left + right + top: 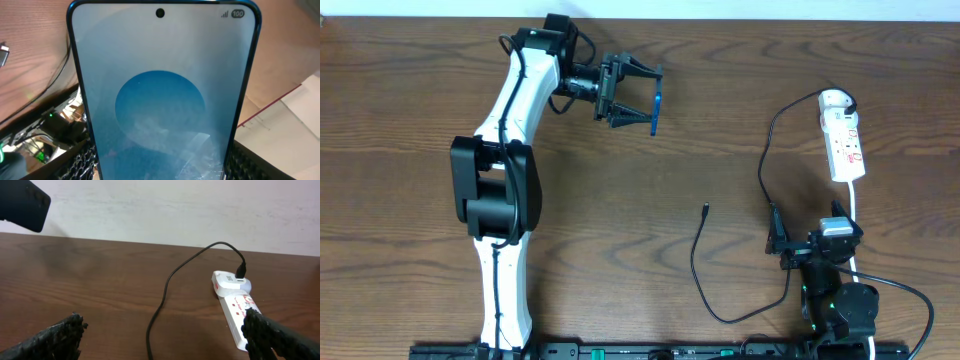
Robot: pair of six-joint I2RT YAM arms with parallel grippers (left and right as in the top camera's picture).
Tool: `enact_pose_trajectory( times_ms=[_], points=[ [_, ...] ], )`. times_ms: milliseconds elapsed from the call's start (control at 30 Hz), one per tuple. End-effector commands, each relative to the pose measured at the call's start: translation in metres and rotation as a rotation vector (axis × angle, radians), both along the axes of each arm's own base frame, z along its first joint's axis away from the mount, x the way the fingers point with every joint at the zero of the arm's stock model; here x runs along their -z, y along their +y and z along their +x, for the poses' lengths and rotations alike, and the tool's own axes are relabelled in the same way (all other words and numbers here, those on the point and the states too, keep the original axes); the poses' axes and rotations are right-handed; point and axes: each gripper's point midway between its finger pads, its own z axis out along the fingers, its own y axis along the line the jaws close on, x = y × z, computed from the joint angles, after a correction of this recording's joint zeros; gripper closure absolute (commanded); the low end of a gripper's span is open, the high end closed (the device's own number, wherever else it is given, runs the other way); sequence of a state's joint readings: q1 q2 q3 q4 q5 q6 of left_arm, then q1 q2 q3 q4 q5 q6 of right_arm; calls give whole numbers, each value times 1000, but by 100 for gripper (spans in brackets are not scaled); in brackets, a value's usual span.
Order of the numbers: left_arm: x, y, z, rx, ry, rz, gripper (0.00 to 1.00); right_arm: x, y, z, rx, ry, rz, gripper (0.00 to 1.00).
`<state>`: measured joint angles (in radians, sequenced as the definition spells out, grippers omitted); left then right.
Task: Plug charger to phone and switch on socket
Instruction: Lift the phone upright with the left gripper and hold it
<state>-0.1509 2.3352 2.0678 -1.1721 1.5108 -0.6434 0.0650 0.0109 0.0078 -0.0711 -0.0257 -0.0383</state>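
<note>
left arm: the left gripper hangs over the far middle part of the desk, jaws clenched across the width of the phone.
phone: the phone is off the desk in those jaws, its blue screen facing the wrist camera. from overhead it shows edge-on, and its port is out of sight.
connector tip: the connector tip lies loose on the desk between the two arms, well apart from the phone.
charger: the charger loops from that tip toward the near edge, then climbs the right side to the socket.
right arm: the right gripper hangs raised near the socket, jaws released wide with nothing between them.
socket: the socket lies at the far right. a white plug looks already seated at its rounded end. the switch position is too small to tell.
step in hand: likely presenting the phone so that the cable can be mated. nothing is plugged into it yet.
next move: probably the right jaws pick up the connector tip and line it up squarely with the phone's port, the left arm holding the phone steady.
</note>
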Motion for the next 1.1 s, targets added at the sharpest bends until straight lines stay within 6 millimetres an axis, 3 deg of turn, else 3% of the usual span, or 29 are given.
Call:
enact_pose_trajectory(
  times_ms=[0, 533, 1067],
  points=[
    [-27, 4, -3, -8, 9, -60, 27, 1, -1, 0, 4, 0, -12, 1],
    [-27, 5, -3, -10, 13, -60, 27, 1, -1, 0, 4, 0, -12, 1],
    [-27, 18, 1, -41, 44, -56, 27, 1, -1, 0, 4, 0, -12, 1]
  ],
)
